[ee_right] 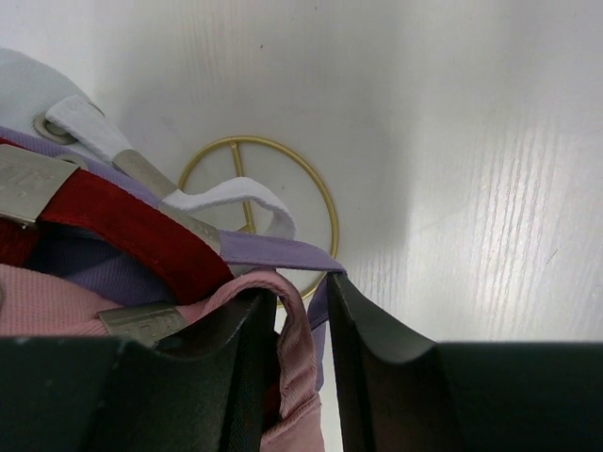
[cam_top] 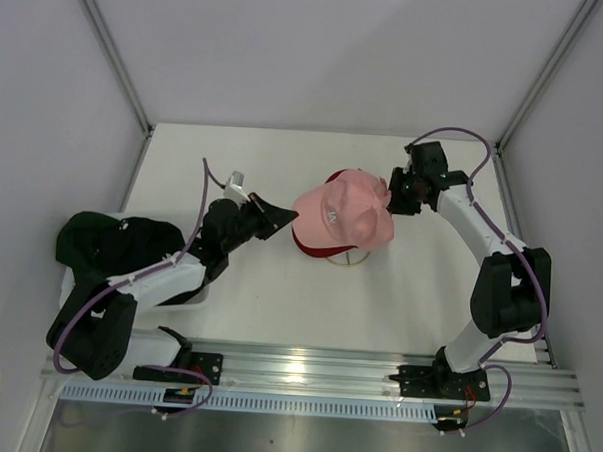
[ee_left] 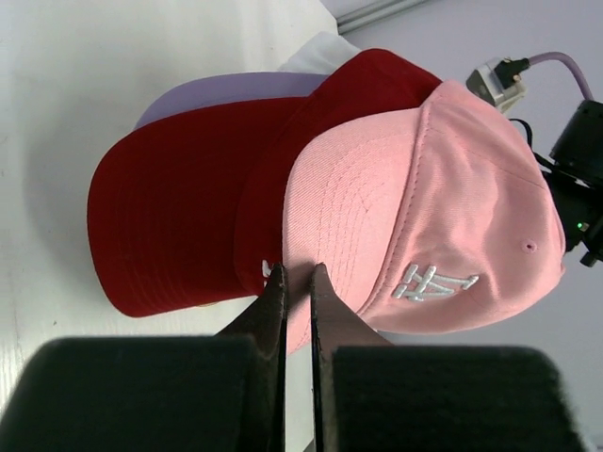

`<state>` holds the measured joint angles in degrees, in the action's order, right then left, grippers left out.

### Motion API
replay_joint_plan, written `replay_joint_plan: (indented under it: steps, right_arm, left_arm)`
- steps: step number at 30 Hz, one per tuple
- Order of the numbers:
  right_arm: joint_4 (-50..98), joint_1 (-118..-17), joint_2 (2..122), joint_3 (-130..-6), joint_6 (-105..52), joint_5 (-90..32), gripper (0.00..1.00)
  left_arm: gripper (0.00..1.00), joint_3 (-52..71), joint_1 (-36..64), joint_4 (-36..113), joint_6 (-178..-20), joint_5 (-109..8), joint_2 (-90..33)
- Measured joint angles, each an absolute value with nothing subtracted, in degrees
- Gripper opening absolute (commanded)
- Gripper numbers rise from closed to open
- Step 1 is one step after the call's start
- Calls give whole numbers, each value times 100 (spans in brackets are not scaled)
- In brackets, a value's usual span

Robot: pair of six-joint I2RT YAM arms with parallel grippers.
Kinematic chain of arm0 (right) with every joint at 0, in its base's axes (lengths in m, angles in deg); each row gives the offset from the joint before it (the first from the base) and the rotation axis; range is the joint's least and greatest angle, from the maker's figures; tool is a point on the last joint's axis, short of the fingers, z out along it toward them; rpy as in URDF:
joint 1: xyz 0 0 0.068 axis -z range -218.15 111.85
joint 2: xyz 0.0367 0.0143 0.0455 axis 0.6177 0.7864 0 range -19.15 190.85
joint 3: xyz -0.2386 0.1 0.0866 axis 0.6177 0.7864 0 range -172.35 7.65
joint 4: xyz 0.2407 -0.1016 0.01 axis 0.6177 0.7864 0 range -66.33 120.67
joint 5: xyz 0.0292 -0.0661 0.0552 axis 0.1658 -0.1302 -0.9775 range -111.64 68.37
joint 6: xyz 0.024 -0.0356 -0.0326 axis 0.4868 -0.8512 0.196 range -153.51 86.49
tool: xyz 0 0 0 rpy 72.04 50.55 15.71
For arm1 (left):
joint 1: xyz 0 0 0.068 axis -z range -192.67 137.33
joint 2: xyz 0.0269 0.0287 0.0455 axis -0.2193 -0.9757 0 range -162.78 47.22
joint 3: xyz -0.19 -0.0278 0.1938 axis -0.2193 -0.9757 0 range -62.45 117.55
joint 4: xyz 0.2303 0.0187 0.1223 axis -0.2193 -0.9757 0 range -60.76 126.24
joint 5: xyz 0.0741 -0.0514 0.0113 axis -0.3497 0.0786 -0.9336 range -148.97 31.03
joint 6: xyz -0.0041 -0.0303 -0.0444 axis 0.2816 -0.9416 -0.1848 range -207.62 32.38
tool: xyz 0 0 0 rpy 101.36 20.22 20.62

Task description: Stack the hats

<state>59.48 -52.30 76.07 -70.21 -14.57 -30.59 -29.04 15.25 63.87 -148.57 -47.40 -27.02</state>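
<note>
A pink cap (cam_top: 340,210) with a white logo sits on top of a red cap (cam_top: 316,249) on the stand; the left wrist view shows pink (ee_left: 415,188) over red (ee_left: 179,217) over a lavender cap (ee_left: 207,94). My left gripper (cam_top: 287,217) is at the pink brim's edge; its jaws (ee_left: 294,268) are closed on it. My right gripper (cam_top: 395,198) is at the back of the caps; its jaws (ee_right: 300,287) stand slightly apart with the pink back strap (ee_right: 297,348) loose between them. A black cap (cam_top: 106,239) lies at the left; I cannot make out the dark green cap.
The thin gold wire stand (ee_right: 325,202) holds the stack, its ring base on the table (cam_top: 355,258). A white tray (cam_top: 204,294) at the near left holds the dark caps. White walls enclose the table on three sides.
</note>
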Motion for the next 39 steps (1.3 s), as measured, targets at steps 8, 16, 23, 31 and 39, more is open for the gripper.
replay_joint_plan:
  steps: [8, 16, 23, 31, 39]
  right_arm:
    - [6070, -5230, 7841, -7354, -1468, -2975, 35]
    - [6073, -5346, 7966, -7415, -1426, -3159, 48]
    - [6494, -5346, 7990, -7911, -1634, -3192, 94]
    - [7672, -5340, 8103, -8866, -1900, -3004, 99]
    - [8381, -5198, 7920, -9006, -1933, -3063, 100]
  left_arm:
    - [1, -3081, 1731, 6033, -14921, -5258, -3146]
    - [1, -3466, 1934, 4930, -14744, -5487, -3828]
    - [2, -3654, 1947, 4814, -14413, -5481, -3310]
    - [35, -3064, 1952, 3837, -13526, -5765, -1878]
    - [51, -2244, 1390, 3310, -12772, -5791, -1277]
